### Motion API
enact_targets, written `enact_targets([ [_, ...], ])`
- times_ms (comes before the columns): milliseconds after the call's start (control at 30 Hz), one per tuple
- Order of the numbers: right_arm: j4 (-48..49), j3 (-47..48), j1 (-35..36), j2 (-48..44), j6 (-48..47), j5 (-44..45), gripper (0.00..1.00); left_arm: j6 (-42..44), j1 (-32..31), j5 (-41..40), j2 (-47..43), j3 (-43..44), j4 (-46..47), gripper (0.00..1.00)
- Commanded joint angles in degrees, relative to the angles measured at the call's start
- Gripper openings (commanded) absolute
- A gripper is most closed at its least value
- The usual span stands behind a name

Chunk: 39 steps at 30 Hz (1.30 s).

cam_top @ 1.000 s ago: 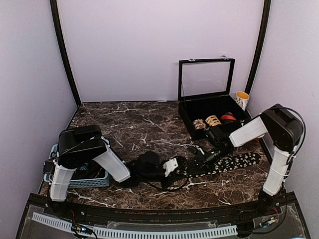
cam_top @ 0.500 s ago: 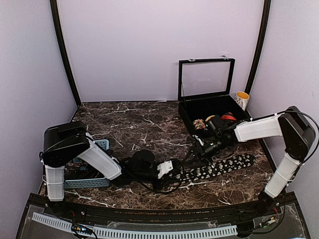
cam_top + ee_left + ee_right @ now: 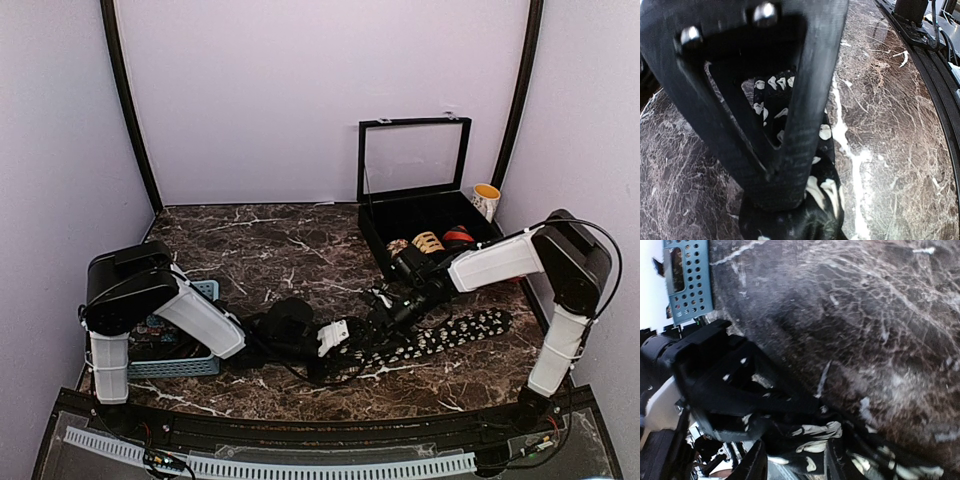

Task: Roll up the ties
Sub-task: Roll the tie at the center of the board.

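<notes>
Dark marble table, lilac walls | tie stretched flat near-right | my left gripper clamped on its left end | right gripper just beside, can't tell its grip

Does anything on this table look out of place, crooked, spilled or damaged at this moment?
Nothing is spilled or visibly damaged. One thing stands out: the black tie with white prints lies slanted and unrolled on the table, and its end between the left gripper and the right gripper looks crumpled.
</notes>
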Motion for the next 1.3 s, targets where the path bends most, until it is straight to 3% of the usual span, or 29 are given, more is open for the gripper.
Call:
enact_targets([
  [0, 0.72, 0.73, 0.84, 2.81, -0.39, 1.28, 0.36, -0.89, 0.1, -0.01, 0.89, -0.51, -9.78, 0.18],
  [133, 1.04, -0.45, 0.93, 3.83, -1.37, 1.27, 0.27, -1.21, 0.14, -0.06, 0.96, -0.28, -10.0, 0.18],
  [400, -1.13, -4.63, -3.83, -3.82, -2.17, 0.61, 0.43, -1.4, 0.26, 0.41, 0.89, -1.7, -9.3, 0.17],
  [567, 2.57, -5.92, -4.46, -2.56, -1.12, -2.02, 0.45, -1.32, 0.25, 1.02, 1.28, -1.57, -8.63, 0.17],
  [800, 6.86, -4.63, -2.35, -0.62, 1.11, -5.11, 0.35, -1.46, 0.41, 1.04, 1.42, -1.29, -8.67, 0.18],
  [1000, 3.6, -3.64, -1.86, 2.45, -2.17, -2.08, 0.0, -2.88, 1.0, 1.69, 1.29, -1.58, -7.58, 0.24],
  [1267, 2.21, -6.45, -2.4, 5.84, -2.96, 3.49, 0.0, -4.03, 1.92, 2.02, -3.46, -7.55, 1.91, 0.52],
])
